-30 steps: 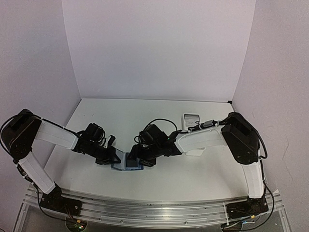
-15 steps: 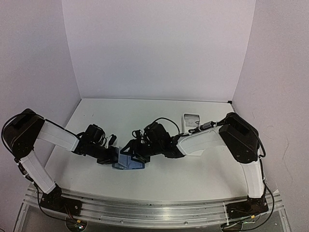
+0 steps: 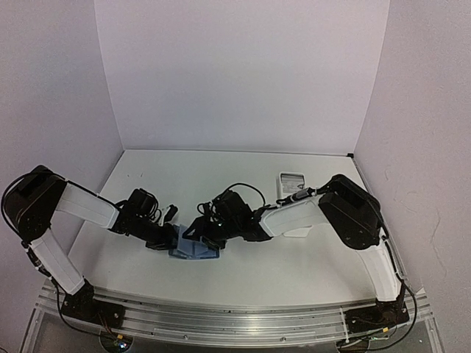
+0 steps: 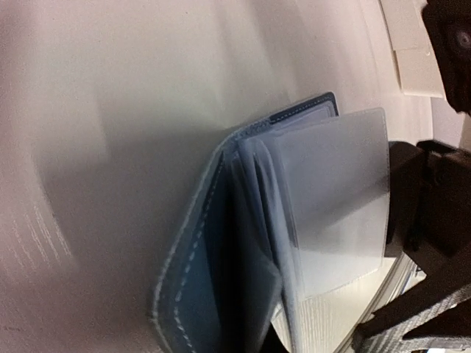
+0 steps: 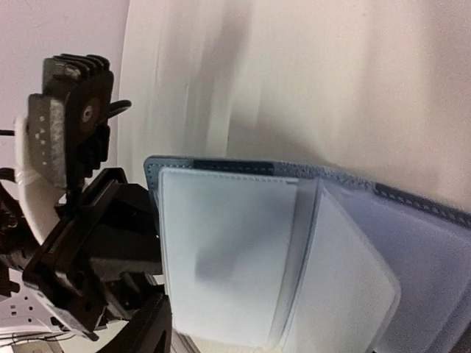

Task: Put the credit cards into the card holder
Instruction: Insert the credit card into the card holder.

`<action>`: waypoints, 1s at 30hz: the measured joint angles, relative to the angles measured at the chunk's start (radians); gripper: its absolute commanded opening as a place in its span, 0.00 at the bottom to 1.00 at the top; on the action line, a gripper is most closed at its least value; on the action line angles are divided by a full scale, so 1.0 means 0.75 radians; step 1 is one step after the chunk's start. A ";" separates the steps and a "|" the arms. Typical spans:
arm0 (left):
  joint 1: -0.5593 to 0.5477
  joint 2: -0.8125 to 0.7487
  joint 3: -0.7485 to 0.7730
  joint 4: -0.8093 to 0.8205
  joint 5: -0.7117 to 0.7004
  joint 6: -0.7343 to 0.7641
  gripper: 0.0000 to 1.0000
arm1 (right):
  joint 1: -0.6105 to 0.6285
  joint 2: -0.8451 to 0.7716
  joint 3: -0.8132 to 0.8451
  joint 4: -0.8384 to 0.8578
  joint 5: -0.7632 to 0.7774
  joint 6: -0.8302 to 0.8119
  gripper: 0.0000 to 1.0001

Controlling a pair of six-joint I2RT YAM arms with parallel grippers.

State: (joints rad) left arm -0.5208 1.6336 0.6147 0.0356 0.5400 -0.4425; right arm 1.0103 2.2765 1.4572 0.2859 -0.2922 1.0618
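Card holder sits part-open at mid-tabletop between your slightly open left pincer and half-open right pincer, whose grip I cannot tell, so a loose hold could let its clear sleeves flop shut.

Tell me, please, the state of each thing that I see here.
card holder: open, between both grippers, sleeves fanned out
clear sleeve: looks empty
left gripper: at the holder's edge, grip hidden
right gripper: at the holder's other edge, grip hidden
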 measured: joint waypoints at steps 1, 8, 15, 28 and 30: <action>0.007 -0.003 0.000 -0.013 0.009 0.010 0.25 | 0.000 0.031 0.043 -0.015 -0.005 -0.011 0.42; 0.111 -0.046 0.024 -0.158 0.059 0.098 0.37 | 0.000 0.031 0.001 -0.035 0.065 0.006 0.25; 0.162 -0.075 0.073 -0.343 0.052 0.201 0.43 | 0.000 -0.001 -0.018 -0.078 0.082 -0.002 0.25; 0.164 -0.373 0.185 -0.270 0.064 0.505 0.36 | 0.000 -0.109 0.096 -0.489 0.318 -0.089 0.40; 0.131 -0.344 0.186 -0.244 0.077 0.479 0.35 | 0.000 -0.142 0.132 -0.569 0.382 -0.103 0.41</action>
State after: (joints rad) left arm -0.4222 1.3754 0.7542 -0.1477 0.5974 -0.0836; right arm 1.0103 2.1701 1.5565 -0.1406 -0.0056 0.9845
